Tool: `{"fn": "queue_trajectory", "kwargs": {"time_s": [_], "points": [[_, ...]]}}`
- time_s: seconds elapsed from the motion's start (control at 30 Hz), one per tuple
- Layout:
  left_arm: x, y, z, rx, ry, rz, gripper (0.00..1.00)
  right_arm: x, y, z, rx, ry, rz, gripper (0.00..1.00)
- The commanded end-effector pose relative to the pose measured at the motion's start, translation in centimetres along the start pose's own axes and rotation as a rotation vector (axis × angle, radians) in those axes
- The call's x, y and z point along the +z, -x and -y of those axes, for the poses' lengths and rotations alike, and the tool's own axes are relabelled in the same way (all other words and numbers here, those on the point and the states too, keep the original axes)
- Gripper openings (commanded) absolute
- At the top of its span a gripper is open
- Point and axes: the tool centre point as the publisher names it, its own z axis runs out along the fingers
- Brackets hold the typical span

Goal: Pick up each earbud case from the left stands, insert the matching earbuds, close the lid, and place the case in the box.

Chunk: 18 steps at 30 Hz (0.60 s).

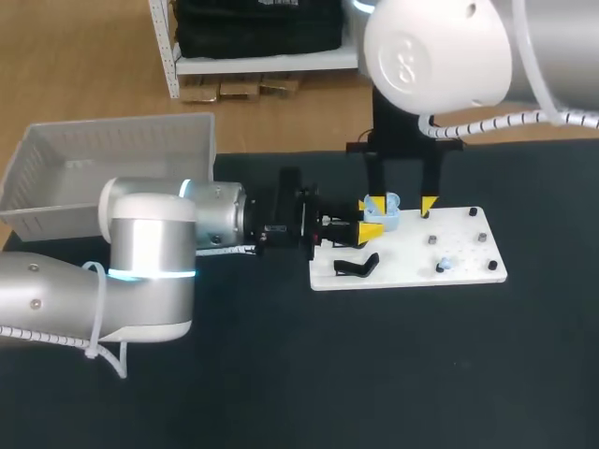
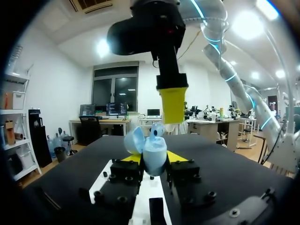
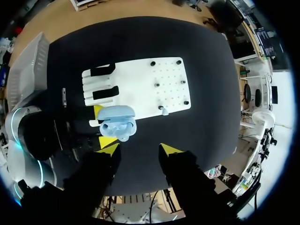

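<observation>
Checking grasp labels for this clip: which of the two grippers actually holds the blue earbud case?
The left gripper: its yellow tips clamp the case, whose lid is open, from both sides. The right gripper hangs above it with its fingers open.

Bright overhead light glares off the right arm point(image 1: 435, 51); shadows faint

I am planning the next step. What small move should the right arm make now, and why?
Probably move the right gripper across to the earbud on the white board: its fingers are open and empty, while the left gripper holds the case with its lid open.
</observation>
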Motion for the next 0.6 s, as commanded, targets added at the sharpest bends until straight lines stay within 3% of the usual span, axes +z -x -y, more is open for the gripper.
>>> {"fn": "queue_trajectory", "kwargs": {"time_s": [0.03, 0.23, 0.4, 0.53, 0.6], "points": [[0.0, 0.0, 0.0, -0.001, 0.0, -0.002, 0.0, 0.4, 0.4, 0.1, 0.005, 0.001, 0.0, 0.54], [0.0, 0.0, 0.0, -0.001, 0.0, -0.002, 0.0, 0.5, 0.8, 0.1, 0.011, 0.003, 0.009, 0.58], [0.0, 0.0, 0.0, -0.001, 0.0, -0.002, 0.0, -0.1, 0.7, 0.3, 0.011, 0.016, 0.02, 0.69], [0.0, 0.0, 0.0, -0.001, 0.0, -0.002, 0.0, -0.7, 0.5, 1.2, 0.023, 0.053, 0.036, 0.71], [0.0, 0.0, 0.0, -0.001, 0.0, -0.002, 0.0, -0.8, 0.5, 2.1, 0.029, 0.091, 0.048, 0.68]]}}
